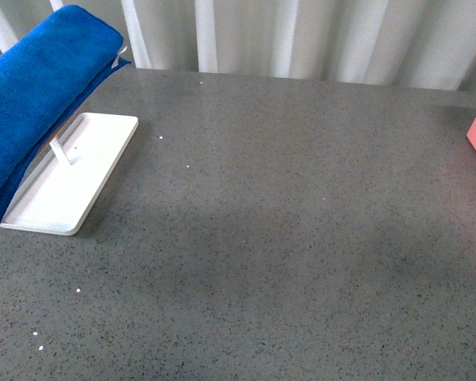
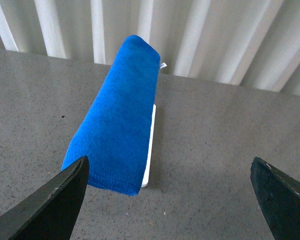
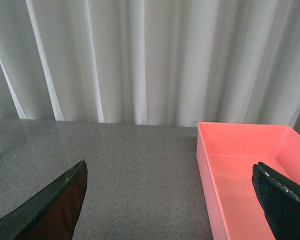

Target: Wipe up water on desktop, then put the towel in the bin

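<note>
At far left, towel point(image 1: 40, 103): bright blue plush cloth, thick and soft, folded into a long pad. It is draped over a rack and held clear of the table, and its near end hangs past the end of the tray.
Towel hazard: a sideways pull, rather than a lift, would probably drag the light rack along. A pinch on the outer fold alone could let the cloth unfold and trail.
White tray point(image 1: 71, 182): flat, lying on the table beneath the towel, with a white upright point(image 1: 61, 151) standing in it.
Left claw point(image 2: 169, 161): spread wide and empty. It faces the near end of the towel and is apart from it.
Table point(image 1: 285, 238): dark grey and finely speckled, with a few white flecks. A faintly darker patch lies mid-surface, and whether it is water or shadow cannot be told.
Table hazard: the spill is hard to see, so the wipe could miss it.
Right claw point(image 3: 170, 164): spread wide, holding nothing, above the table and facing the bin.
Bin point(image 3: 210, 180): pale pink, flat-sided and open-topped, with nothing visible inside. It stands at the right edge of the table, well apart from the towel.
Bin hazard: the carry is long, and a hanging end may catch the rim and stay draped outside.
</note>
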